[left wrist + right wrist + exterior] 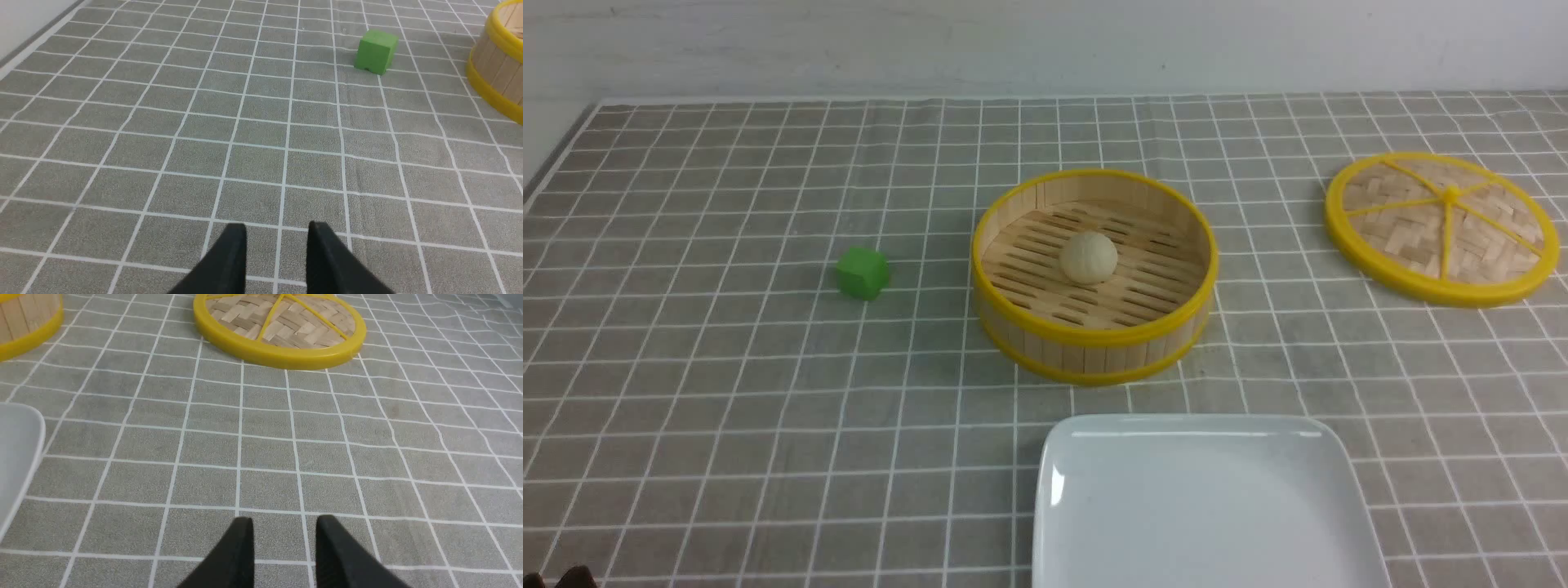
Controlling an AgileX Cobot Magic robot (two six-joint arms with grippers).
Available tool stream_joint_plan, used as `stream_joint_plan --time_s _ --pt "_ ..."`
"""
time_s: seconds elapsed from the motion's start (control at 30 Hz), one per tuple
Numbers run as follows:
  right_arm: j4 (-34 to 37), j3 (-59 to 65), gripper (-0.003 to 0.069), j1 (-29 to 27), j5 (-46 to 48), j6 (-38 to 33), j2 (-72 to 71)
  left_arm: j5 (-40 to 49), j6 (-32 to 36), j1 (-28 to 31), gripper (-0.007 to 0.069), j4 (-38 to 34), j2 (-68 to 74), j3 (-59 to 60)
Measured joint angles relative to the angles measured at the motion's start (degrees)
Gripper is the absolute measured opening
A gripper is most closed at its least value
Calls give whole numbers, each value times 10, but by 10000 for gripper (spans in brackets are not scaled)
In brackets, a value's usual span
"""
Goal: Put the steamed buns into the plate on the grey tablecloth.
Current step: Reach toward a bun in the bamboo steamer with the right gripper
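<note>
Ahead-right of my left hand (277, 224), beyond green cube (376, 51): steamed bun (1088, 256) in open steamer (1094, 351), lid (1441, 229) set aside for access. Plate (1201, 506) left of my right hand (284, 517), waiting. Both hands parted, holding nothing.

wall (1045, 41): plain white, across the back | light: even (shadows soft and faint)
</note>
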Motion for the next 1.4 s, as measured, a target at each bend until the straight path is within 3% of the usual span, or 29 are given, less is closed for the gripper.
stream_joint_plan --time_s 1.2,1.33,1.4 --pt "-2 0 239 0 -1 0 0 0 0 0 240 0 0 0" --pt "61 2 239 0 -21 53 0 0 0 0 240 0 0 0" --pt "156 5 239 0 -38 121 0 0 0 0 240 0 0 0"
